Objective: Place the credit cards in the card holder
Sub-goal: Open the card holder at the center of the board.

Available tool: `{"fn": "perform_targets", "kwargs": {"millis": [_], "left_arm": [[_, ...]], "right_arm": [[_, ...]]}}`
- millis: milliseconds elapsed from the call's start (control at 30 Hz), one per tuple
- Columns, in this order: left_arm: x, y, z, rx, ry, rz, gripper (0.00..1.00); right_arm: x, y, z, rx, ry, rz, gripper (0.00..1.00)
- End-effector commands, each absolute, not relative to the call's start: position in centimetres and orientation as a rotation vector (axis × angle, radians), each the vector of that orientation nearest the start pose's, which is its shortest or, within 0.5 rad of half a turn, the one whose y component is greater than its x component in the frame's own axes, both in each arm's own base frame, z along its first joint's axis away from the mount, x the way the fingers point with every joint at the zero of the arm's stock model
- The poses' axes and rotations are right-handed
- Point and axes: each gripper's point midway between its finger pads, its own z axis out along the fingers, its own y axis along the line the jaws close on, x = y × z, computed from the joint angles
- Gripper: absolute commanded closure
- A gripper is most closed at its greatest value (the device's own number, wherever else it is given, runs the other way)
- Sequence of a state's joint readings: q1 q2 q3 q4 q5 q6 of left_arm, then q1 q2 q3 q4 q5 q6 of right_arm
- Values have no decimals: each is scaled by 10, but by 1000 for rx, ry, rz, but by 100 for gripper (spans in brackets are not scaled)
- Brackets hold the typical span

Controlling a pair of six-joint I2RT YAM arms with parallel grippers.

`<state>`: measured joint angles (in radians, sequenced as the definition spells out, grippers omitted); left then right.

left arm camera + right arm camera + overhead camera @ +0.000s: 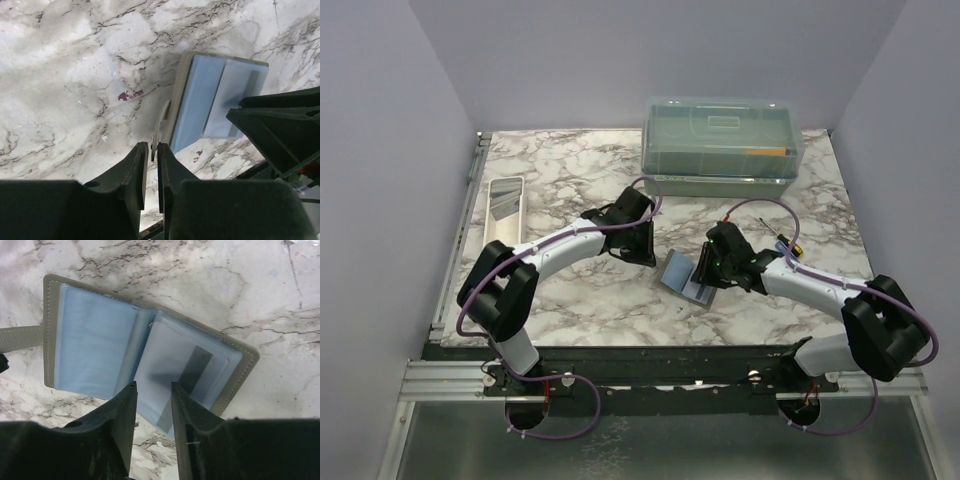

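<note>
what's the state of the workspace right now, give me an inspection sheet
surface: marble table, with a small reddish stain near the holder
job's things: card holder lies open, blue-grey inside up; one pale credit card with a dark stripe on the leaf under the right gripper; no other cards seen
clutter: clear lidded box at the far edge; white tray on the left; screwdriver beside the right arm
grippers: left gripper has its fingers slightly apart near the holder's strap; right gripper has its fingers apart over the card
cables: purple cables loop along both arms, clear of the holder
surroundings: plain lilac walls; nothing else seen
</note>
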<state>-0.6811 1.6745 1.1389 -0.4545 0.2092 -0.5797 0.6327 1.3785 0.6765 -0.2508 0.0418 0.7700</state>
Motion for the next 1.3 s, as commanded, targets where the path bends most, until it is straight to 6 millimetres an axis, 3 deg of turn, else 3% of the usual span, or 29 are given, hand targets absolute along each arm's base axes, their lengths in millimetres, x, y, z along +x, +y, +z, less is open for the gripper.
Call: {"fn": "perform_targets", "kwargs": {"millis": [0, 200, 300, 400, 533, 733, 967, 1267], "left_arm": [[276, -293, 102, 233, 2660, -708, 75], [275, -299, 136, 252, 2592, -787, 51], [273, -305, 150, 269, 2563, -842, 42], [272, -308, 153, 272, 2561, -864, 42], [271, -307, 156, 284, 2550, -874, 39], [266, -300, 168, 349, 2503, -856, 30], [266, -286, 176, 432, 2456, -739, 26], [260, -283, 167, 483, 2440, -633, 25]], "right_arm": [[224, 167, 13, 240, 2665, 271, 64], [227, 159, 23, 217, 2657, 204, 64], [230, 159, 34, 198, 2669, 174, 49], [229, 159, 46, 209, 2681, 137, 30], [227, 155, 53, 260, 2688, 98, 18], [225, 157, 44, 344, 2737, 52, 16], [230, 156, 31, 391, 2780, -55, 16], [234, 156, 32, 392, 2770, -72, 17]]}}
